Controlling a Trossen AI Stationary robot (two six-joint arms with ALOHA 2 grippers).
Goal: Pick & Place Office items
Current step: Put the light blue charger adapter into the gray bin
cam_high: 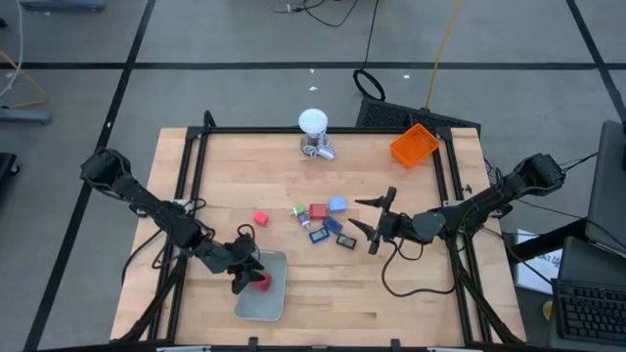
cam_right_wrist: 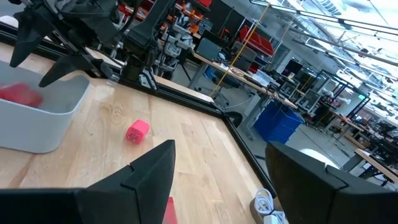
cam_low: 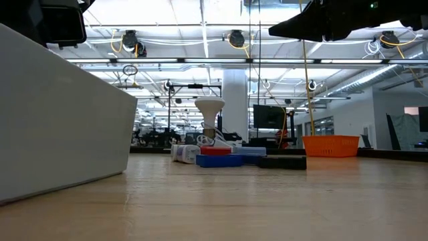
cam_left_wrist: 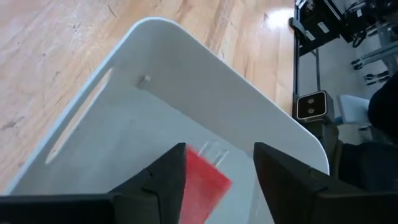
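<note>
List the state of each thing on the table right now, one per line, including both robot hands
Left hand: open, over the grey tray.
Right hand: open, beside the cluster of items.
Grey tray: upright, holding one red block.
Red block in tray: lying between the left fingers, not gripped.
Second red block: loose on the table.
Orange bin: upright at the far right corner.
White ball-topped object: standing.

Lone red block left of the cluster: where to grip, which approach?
Judgement: take the red block straight from above, fingers across two opposite flat faces. It sits alone on the wooden table, apart from the cluster, so both sides look clear. The left gripper, open over the grey tray, looks nearer.
</note>
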